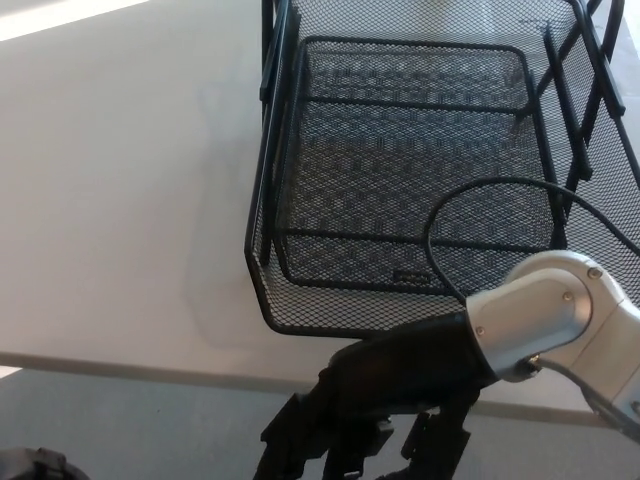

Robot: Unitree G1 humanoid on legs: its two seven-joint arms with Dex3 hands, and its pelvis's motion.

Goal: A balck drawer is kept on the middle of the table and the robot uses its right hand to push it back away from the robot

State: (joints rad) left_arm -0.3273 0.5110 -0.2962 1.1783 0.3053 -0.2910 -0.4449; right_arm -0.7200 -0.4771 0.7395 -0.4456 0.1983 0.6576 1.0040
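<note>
A white table point(110, 200) fills most of the head view. On it, toward the right and near the front edge, stands the black mesh drawer point(410, 180), with its front wall facing the robot. Below this wall, the right hand point(370, 420) hangs over the table edge; its black fingers point(290, 445) point down and are spread apart, holding nothing. It does not touch the drawer. A thin black cable point(440, 215) curves over the mesh from the silver wrist point(545, 310).
</note>
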